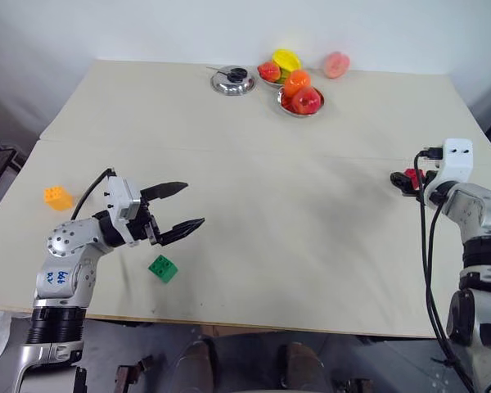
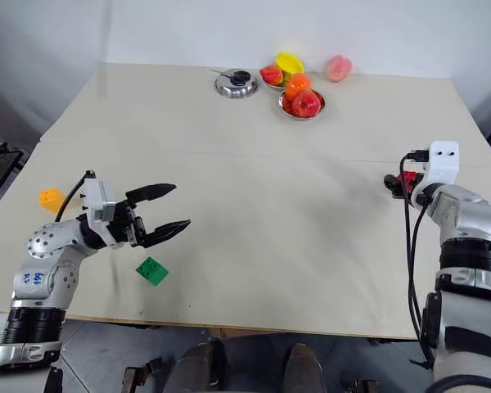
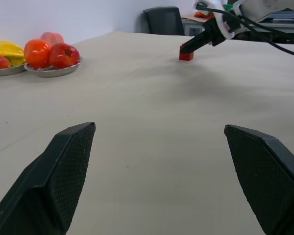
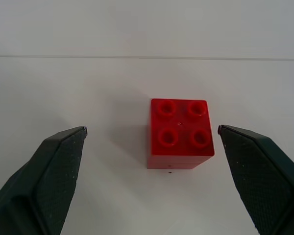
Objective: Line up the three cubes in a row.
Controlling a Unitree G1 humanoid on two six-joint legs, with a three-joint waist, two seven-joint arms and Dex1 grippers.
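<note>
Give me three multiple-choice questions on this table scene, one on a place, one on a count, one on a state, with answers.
1. Which cube lies nearest the left gripper?
A. red B. green C. orange
2. How many studs top the red cube?
A. two B. four C. six
3. The right gripper is
A. open B. shut on the red cube C. shut, empty

Answers: 1 B, the green cube sits just below its fingers; the orange cube lies farther off. 2 B, four show from above. 3 A, fingers stand clear on both sides of the red cube.
</note>
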